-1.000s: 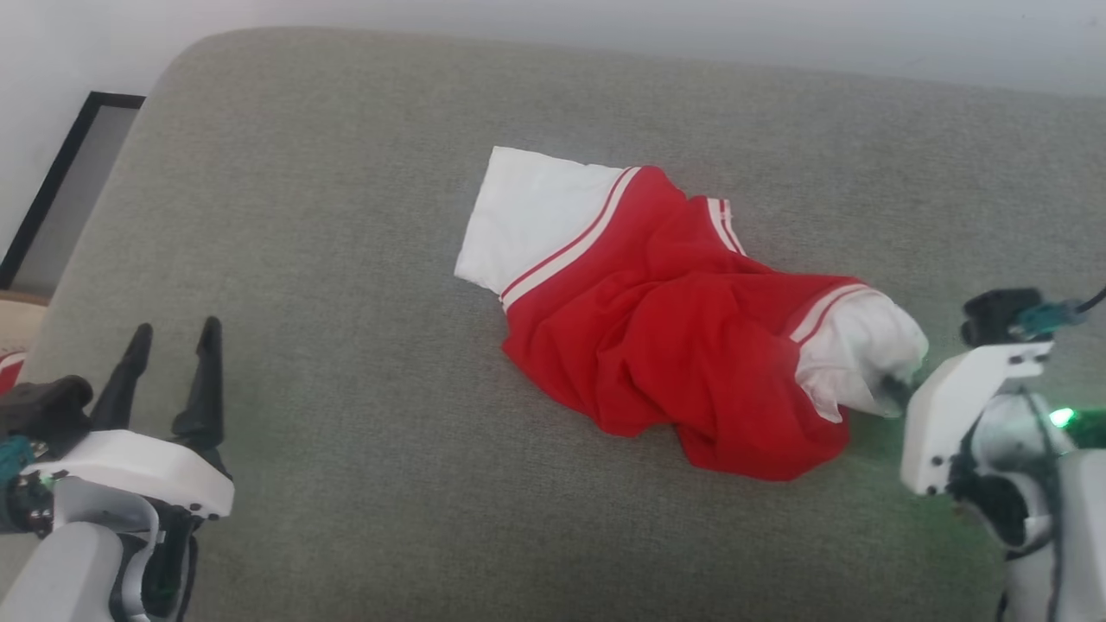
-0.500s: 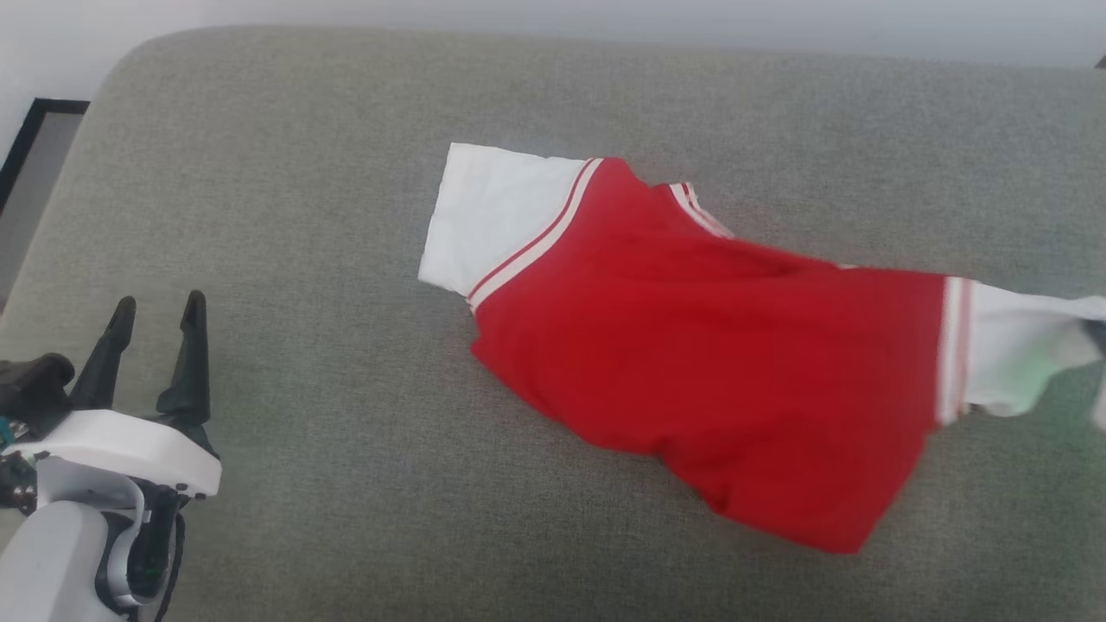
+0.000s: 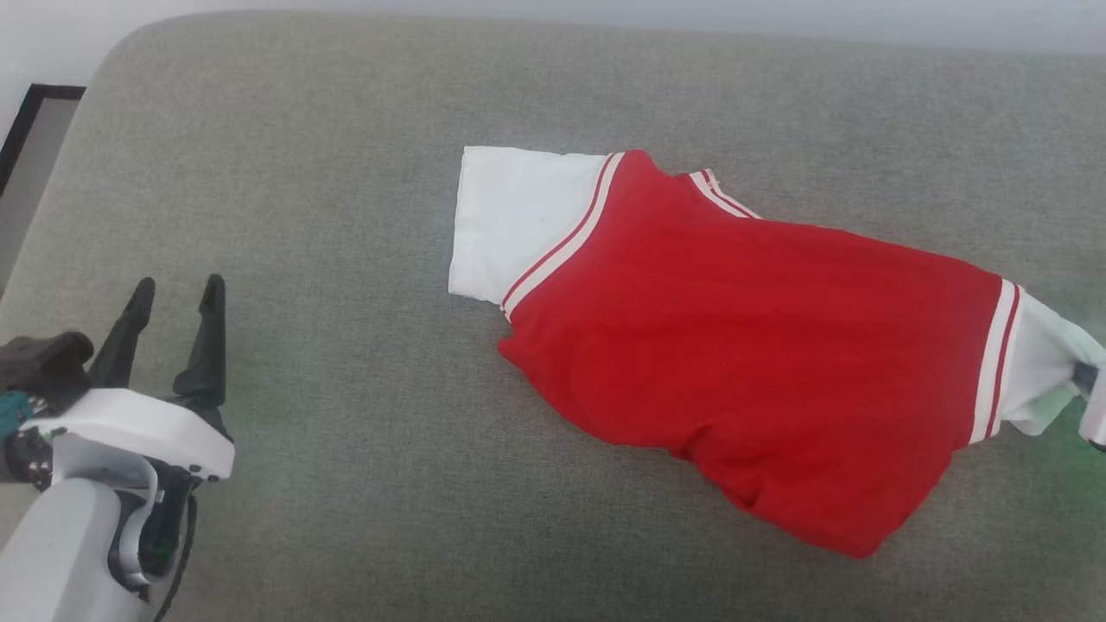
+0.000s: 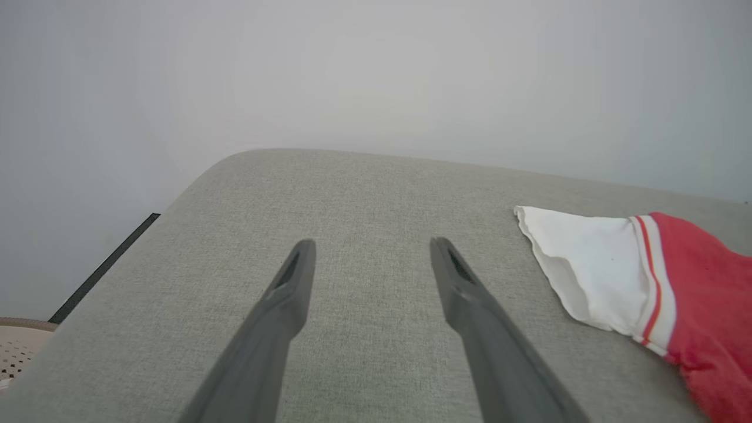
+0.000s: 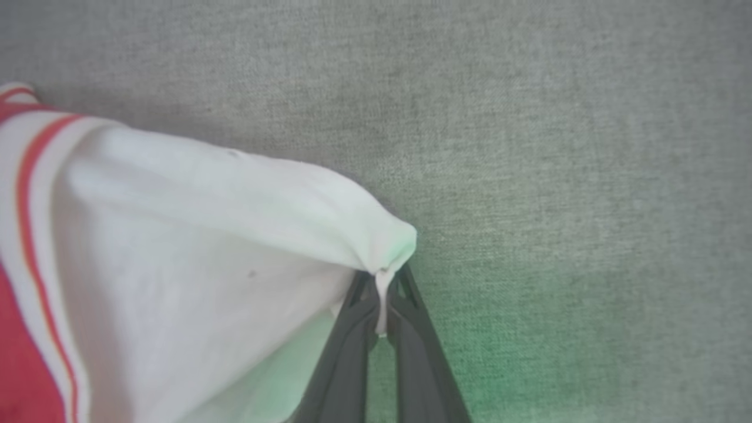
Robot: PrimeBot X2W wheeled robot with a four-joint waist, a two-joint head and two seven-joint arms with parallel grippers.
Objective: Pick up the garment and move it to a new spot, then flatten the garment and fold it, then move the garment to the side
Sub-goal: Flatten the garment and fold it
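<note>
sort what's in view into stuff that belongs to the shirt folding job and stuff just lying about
Belongs to the job:
- garment, red with white sleeves
- right pincer, shut on one white sleeve
- left pincer, open, apart from the garment
- grey cushion the garment lies on

Just lying about:
- dark frame at the left edge
- pale perforated thing, too little showing to name

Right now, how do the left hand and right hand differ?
The left hand is open, fingers spread; the right hand is shut. The left hand is empty, apart from the garment; the right hand pinches the edge of its white sleeve. Both are over the grey cushion.
</note>
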